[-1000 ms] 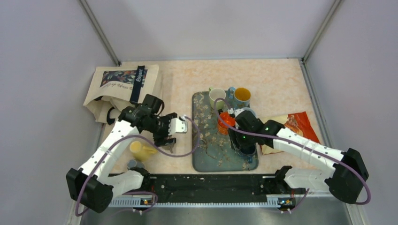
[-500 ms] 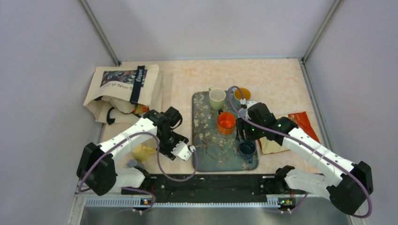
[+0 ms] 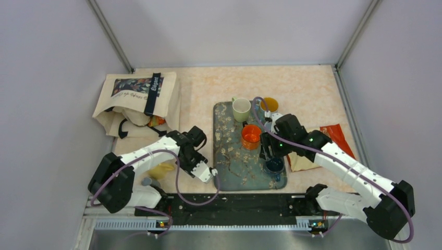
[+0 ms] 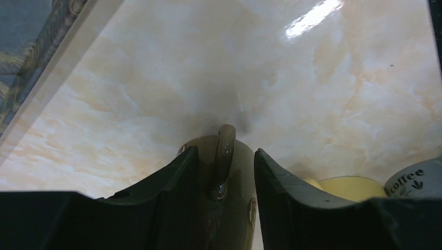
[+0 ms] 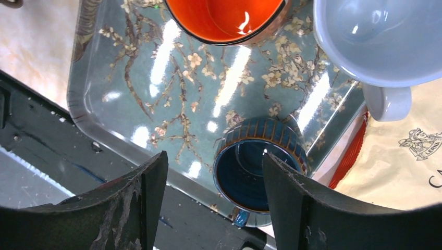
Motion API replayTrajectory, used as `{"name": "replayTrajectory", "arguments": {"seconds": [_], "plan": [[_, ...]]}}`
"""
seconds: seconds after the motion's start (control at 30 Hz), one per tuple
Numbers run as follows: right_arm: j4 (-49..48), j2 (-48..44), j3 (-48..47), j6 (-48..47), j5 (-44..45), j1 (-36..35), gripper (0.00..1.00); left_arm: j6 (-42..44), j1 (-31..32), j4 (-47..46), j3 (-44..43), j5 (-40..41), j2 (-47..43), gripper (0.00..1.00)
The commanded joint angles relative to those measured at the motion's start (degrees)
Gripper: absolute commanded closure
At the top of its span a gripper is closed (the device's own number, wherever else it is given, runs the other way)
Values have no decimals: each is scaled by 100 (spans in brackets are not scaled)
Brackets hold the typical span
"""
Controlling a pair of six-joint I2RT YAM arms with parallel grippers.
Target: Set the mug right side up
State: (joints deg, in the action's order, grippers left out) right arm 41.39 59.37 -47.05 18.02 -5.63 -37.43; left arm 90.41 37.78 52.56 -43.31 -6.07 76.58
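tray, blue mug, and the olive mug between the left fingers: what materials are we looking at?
Tray: glossy plastic or melamine by the look, printed blossom pattern, sharp glare streaks; lacquered metal is possible. Blue mug: likely glazed ceramic, ribbed wall, shiny dark interior. Olive mug: likely glazed ceramic too, thick handle with a bright highlight.
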Motion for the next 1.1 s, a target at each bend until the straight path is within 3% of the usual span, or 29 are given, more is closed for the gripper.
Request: {"name": "replayTrajectory", "arguments": {"seconds": [0.0, 0.2, 0.23, 0.27, 0.3, 0.6, 0.77, 0.87, 0.93, 1.07], "plan": [[-262, -296, -192, -134, -246, 35, 33, 115, 10, -536, 181, 346, 57, 53], [-263, -360, -259, -168, -297, 34, 33, 166, 12, -1304, 447, 1058, 226, 65], [-264, -364, -261, -167, -310, 34, 33, 100, 11, -1305, 429, 1115, 291, 74], [-263, -379, -268, -172, -308, 34, 33, -14, 10, -1246, 374, 1138, 360, 93], [-257, -390, -269, -166, -295, 34, 33, -125, 10, -1153, 313, 1143, 403, 100], [-381, -440, -456, -171, -206, 36, 31, -2112, -162, -1121, -615, 662, 38, 100], [-662, -431, -515, -181, -574, 32, 25, -3815, -551, -1227, -1473, -409, 124, 100], [-817, -428, -561, -194, -759, 28, 14, -4915, -851, -1316, -1975, -1167, 140, 100], [-1063, -428, -569, -171, -999, 25, 2, -5707, -1087, -1391, -2243, -1762, 130, 100], [-1800, -454, -523, 7, -1238, -200, 1, -6703, -1373, -1570, -2689, -2595, 29, 100]]}}
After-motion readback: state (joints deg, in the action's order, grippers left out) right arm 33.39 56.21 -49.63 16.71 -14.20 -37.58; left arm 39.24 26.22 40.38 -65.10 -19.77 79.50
